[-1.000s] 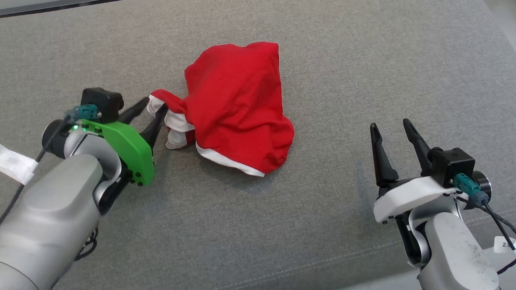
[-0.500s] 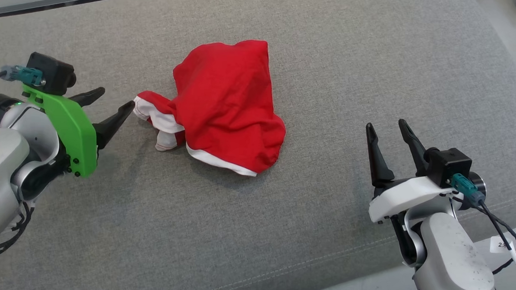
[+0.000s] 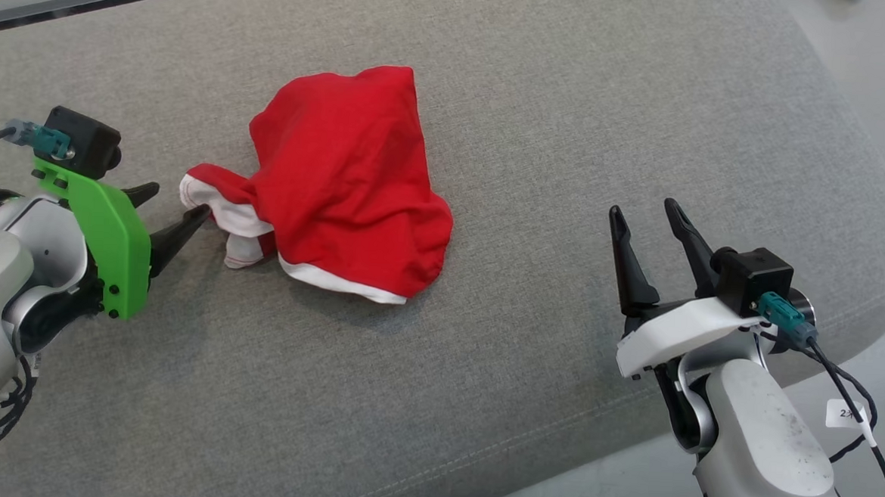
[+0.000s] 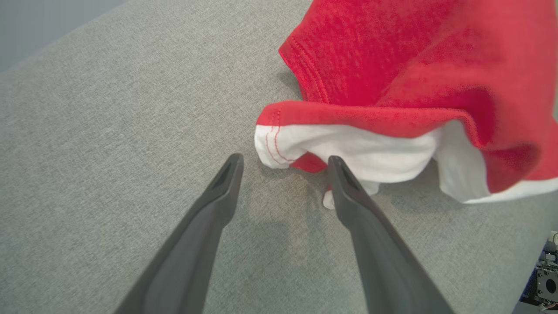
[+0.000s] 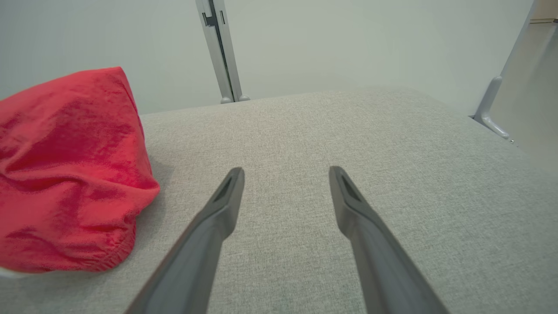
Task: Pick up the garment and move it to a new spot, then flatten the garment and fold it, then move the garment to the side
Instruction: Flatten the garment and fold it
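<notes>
Left end effector (image 3: 178,199), at 9 o'clock of the white-trimmed red fabric garment (image 3: 348,175), has just released a white-edged fold, jaws now wide. The heap lies centrally on the grey upholstered cushion (image 3: 541,110), so relocation looks done, flattening next. At 4 o'clock the right end effector (image 3: 643,207) waits wide, empty; its cable's white tag (image 3: 847,414) shows only "2".
</notes>
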Robot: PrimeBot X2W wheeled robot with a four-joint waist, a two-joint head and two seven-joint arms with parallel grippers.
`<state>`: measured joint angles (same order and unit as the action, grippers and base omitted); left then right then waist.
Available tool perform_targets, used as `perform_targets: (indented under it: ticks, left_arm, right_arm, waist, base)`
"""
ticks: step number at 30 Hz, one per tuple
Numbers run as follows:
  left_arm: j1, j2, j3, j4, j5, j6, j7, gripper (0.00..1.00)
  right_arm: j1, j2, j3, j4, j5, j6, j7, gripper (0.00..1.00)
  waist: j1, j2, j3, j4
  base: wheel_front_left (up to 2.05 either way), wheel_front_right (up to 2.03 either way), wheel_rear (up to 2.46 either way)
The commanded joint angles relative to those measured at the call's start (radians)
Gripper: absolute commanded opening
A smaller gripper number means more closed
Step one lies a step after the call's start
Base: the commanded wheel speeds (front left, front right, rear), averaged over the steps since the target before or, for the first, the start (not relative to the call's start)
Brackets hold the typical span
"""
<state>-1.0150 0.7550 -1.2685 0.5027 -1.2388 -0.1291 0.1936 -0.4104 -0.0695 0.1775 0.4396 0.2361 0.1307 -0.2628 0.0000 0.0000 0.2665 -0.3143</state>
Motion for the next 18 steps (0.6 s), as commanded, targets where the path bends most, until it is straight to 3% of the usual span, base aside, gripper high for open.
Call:
perform_targets:
  ticks: [1, 14, 15, 16, 17, 18]
  left_arm:
    - [0.003, 0.014, -0.003, 0.009, 0.006, -0.001, 0.004, 1.00]
    - [-0.026, 0.003, -0.009, 0.048, -0.018, -0.001, 0.051, 1.00]
    - [-0.024, 0.001, -0.010, 0.053, -0.013, -0.001, 0.053, 0.79]
    - [-0.023, -0.002, -0.010, 0.055, -0.007, -0.001, 0.046, 0.50]
    - [-0.025, -0.006, -0.010, 0.050, 0.001, -0.001, 0.030, 0.00]
    - [-0.024, -0.006, -0.010, 0.050, 0.002, -0.001, 0.022, 0.00]
  right_arm:
    - [-0.005, 0.004, 0.001, -0.005, 0.004, 0.000, -0.004, 1.00]
    - [-0.014, 0.012, 0.010, -0.009, 0.013, 0.000, -0.005, 1.00]
    - [-0.016, 0.012, 0.011, -0.008, 0.014, 0.000, -0.005, 1.00]
    - [-0.018, 0.013, 0.012, -0.008, 0.015, 0.000, -0.005, 1.00]
    - [-0.018, 0.013, 0.012, -0.008, 0.015, 0.000, -0.005, 1.00]
    - [-0.019, 0.013, 0.010, -0.007, 0.016, 0.000, -0.005, 1.00]
  waist:
    - [0.0000, 0.0000, 0.015, -0.024]
    - [0.0000, 0.0000, 0.048, -0.071]
    - [0.0000, 0.0000, 0.049, -0.074]
    - [0.0000, 0.0000, 0.050, -0.077]
    - [0.0000, 0.0000, 0.051, -0.079]
    - [0.0000, 0.0000, 0.052, -0.080]
  base:
    - [0.00, 0.00, 0.00]
    - [0.00, 0.00, 0.00]
    - [0.00, 0.00, 0.00]
    - [0.00, 0.00, 0.00]
    - [0.00, 0.00, 0.00]
    - [0.00, 0.00, 0.00]
